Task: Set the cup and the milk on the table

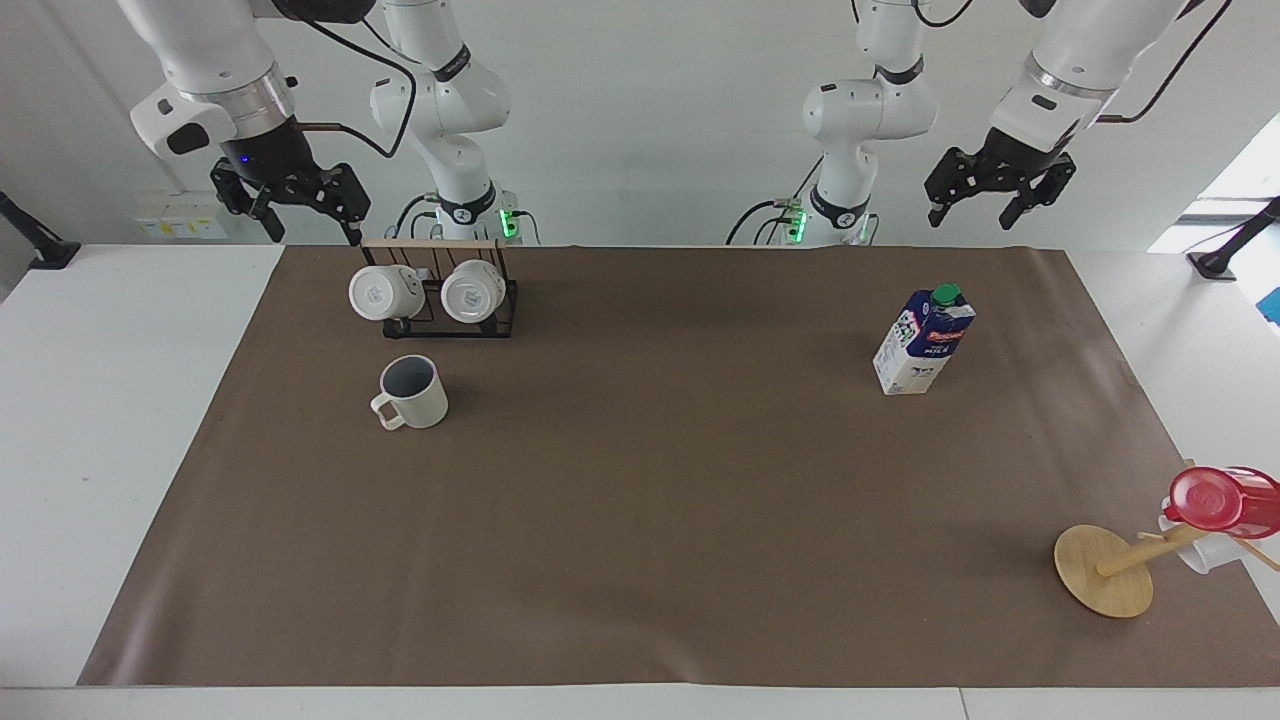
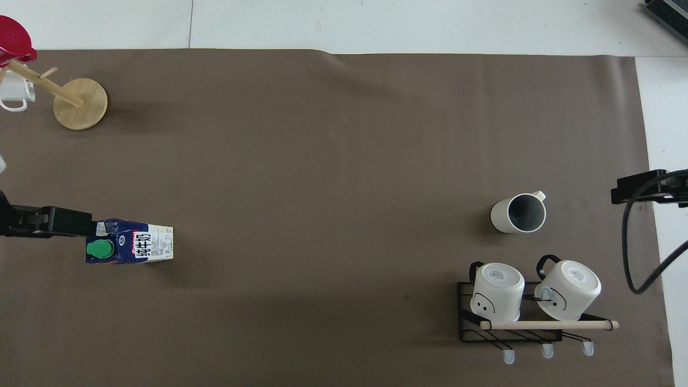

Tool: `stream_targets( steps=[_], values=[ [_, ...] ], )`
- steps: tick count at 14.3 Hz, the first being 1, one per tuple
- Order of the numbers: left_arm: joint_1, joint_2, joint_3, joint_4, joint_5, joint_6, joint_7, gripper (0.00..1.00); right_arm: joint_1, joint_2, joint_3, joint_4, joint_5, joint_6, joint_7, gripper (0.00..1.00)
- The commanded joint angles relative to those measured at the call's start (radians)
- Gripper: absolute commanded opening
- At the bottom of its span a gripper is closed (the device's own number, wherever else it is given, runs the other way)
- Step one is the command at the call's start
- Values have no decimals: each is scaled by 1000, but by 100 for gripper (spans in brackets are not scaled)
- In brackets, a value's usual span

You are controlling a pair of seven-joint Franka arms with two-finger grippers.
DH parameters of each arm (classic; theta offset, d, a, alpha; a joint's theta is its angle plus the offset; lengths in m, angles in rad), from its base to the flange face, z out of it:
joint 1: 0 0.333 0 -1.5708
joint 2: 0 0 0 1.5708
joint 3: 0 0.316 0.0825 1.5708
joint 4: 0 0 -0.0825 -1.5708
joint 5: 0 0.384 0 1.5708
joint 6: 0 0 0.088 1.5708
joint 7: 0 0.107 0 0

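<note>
- Our left gripper [image 1: 983,213] hangs high in the air over the robots' edge of the table, at the left arm's end. Its fingers are spread apart and it carries nothing.
- Our right gripper [image 1: 310,225] hangs raised at the right arm's end, above the corner of the brown sheet [image 1: 640,520] near the mug rack. Its fingers are likewise spread, with nothing between them.
- In the overhead view only dark parts of each gripper show at the side edges, the left one overlapping the milk.
- We see the milk [image 1: 923,341] standing upright on the brown sheet toward the left arm's end, its green cap on top, touching no gripper.
- We see the cup [image 1: 412,393] standing upright on the sheet toward the right arm's end, mouth up, dark inside showing, its handle turned away from the robots.
- Just nearer to the robots than the cup sits a black wire rack [image 1: 440,300] with a wooden bar; two white mugs [image 1: 386,292] lie on it on their sides, bottoms turned away from the robots.
- Farther from the robots, at the left arm's end of the table [image 1: 100,420], a wooden mug tree [image 1: 1105,570] with a round base stands at the sheet's edge. A red cup [image 1: 1215,500] hangs on it, with a white cup [image 2: 13,94] beside.
</note>
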Motion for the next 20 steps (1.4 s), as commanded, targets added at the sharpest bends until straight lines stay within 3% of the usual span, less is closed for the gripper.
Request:
stream_targets(
  steps=[1,20],
  values=[
    [20,3,-9,20,-13,-26,-3,100,-12,-21,2,-31,5,17,-26,100],
    [20,3,-9,20,-13,-26,-3,100,-9,-46,1,-4,3,13,-27,100]
  ],
)
